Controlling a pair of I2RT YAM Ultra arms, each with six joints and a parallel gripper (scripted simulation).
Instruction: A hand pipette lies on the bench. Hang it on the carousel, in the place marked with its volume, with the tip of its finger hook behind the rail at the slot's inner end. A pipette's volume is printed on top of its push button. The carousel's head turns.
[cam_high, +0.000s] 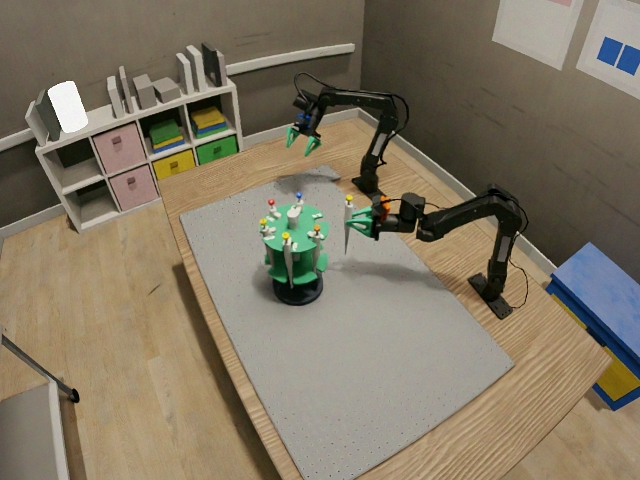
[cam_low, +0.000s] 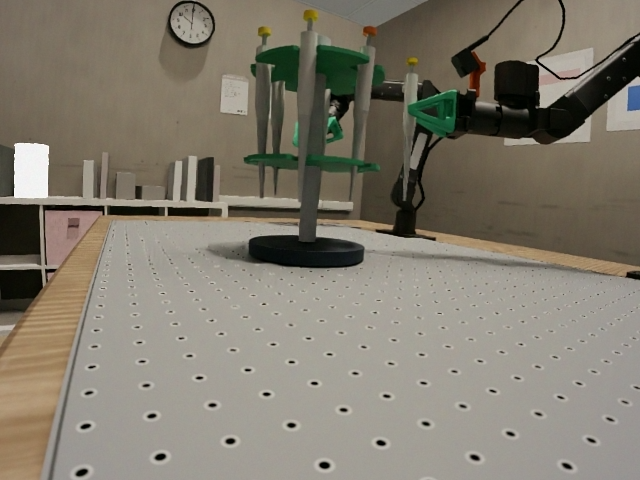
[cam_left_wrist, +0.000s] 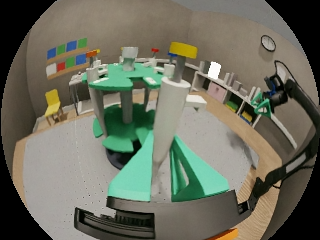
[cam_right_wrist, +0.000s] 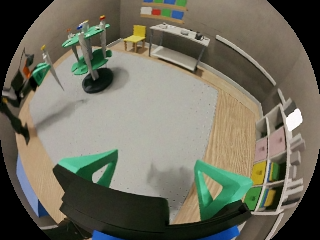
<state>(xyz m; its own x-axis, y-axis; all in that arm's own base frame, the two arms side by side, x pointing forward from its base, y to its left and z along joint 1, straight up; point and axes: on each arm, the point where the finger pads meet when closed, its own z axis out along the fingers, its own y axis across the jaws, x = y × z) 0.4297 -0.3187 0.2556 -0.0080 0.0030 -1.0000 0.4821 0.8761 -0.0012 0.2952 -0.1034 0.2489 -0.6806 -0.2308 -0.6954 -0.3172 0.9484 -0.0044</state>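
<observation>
- One pipette (cam_high: 347, 219) (cam_low: 409, 103) (cam_left_wrist: 169, 112) (cam_right_wrist: 52, 71) hangs in the left jaws (cam_high: 352, 222) (cam_low: 413, 109) in the top view, upright above the tabletop (cam_high: 568, 356) (cam_low: 51, 289), at about two o'clock of the carousel (cam_high: 294, 227) (cam_low: 310, 160) (cam_left_wrist: 120, 75) (cam_right_wrist: 85, 36) and apart from it; the right jaws (cam_high: 303, 140) (cam_low: 317, 131) stand apart, farther off at twelve.
- Exterior view: the left jaws are clamped on the upper body, at three o'clock of the carousel; the slim tip points to six. It looks light and stiff, the thin tip probably the fragile part.
- Left wrist view: the finger hook juts toward three o'clock, free of the jaws, under a yellow button. The smooth, tapering barrel may slip or twist, so a grip on the thicker body, clear of hook and button, seems wise. The volume is unreadable.
- Right wrist view: wide-parted jaws, nothing between them; pipette at ten o'clock.
</observation>
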